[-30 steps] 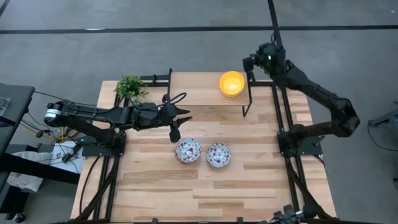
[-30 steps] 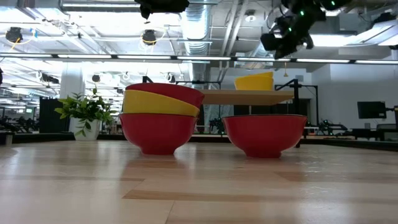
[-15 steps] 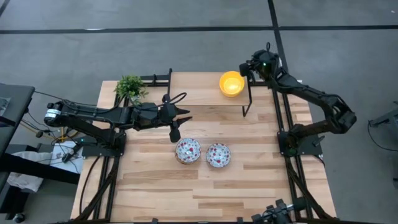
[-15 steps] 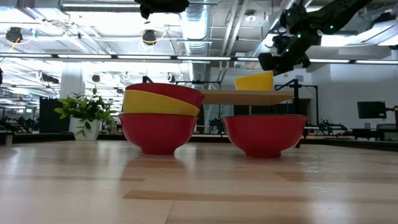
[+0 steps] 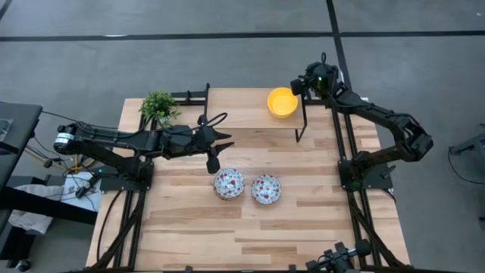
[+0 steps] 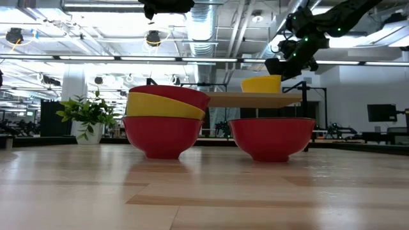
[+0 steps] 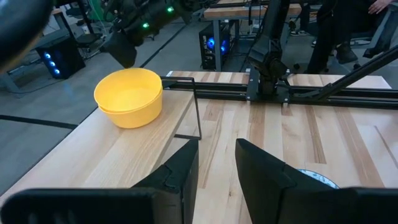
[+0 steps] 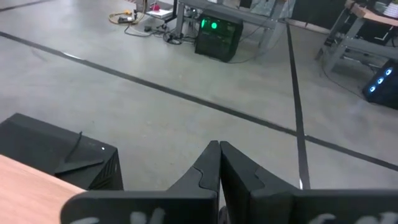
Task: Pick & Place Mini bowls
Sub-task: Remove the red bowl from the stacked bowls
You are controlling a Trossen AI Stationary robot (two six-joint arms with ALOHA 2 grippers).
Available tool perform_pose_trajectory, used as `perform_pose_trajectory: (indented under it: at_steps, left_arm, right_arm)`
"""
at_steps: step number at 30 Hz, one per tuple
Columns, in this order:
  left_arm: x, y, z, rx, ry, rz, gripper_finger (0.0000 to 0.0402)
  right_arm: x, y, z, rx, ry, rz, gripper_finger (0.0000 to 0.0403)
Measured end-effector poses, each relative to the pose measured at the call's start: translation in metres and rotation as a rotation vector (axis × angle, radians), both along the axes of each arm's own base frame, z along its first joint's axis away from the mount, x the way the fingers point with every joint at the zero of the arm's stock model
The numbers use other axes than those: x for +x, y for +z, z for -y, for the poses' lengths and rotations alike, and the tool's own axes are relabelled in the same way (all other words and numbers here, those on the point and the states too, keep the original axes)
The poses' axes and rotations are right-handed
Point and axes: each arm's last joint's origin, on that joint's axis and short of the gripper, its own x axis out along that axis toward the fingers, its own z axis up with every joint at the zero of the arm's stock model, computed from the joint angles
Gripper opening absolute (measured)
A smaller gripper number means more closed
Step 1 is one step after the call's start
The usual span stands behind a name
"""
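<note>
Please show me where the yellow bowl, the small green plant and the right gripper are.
yellow bowl [image 5: 282, 102]: high view, inside of the bowl.
small green plant [image 5: 158, 105]: high view, its leaves.
right gripper [image 8: 219, 168]: right wrist view, between its shut fingertips.

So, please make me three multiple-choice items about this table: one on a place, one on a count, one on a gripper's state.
1. Where does the yellow bowl stand?
A. on the raised shelf at the table's far side
B. beside the plant
C. between the two patterned bowls

2. How many patterned bowls show from above?
A. one
B. two
C. four

3. How are the right gripper's fingers?
A. wide open
B. closed on a bowl
C. shut, holding nothing

Answers:
1 A: the yellow bowl sits on the raised shelf.
2 B: one patterned bowl and its neighbour lie side by side.
3 C: the right gripper shows its fingers pressed together, empty, near the yellow bowl.
</note>
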Motion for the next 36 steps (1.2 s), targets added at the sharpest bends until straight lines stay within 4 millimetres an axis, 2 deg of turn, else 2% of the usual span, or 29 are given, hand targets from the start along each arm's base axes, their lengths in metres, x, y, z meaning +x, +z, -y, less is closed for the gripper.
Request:
perform_pose_trajectory:
  at_steps: [14,25,31,36]
  left_arm:
    - [0.0,0.0,0.0,0.0,0.0,0.0,0.0106]
    - [0.0,0.0,0.0,0.0,0.0,0.0,0.0106]
    - [0.0,0.0,0.0,0.0,0.0,0.0,0.0106]
    - [0.0,0.0,0.0,0.0,0.0,0.0,0.0106]
  right_arm:
    - [-0.002,-0.006,-0.002,0.043,-0.002,-0.063,0.0]
    - [0.002,-0.002,-0.005,0.011,0.001,-0.054,0.0]
    - [0.0,0.022,-0.016,-0.09,0.025,0.04,0.0]
    - [-0.008,0.048,-0.036,-0.168,0.078,0.126,0.0]
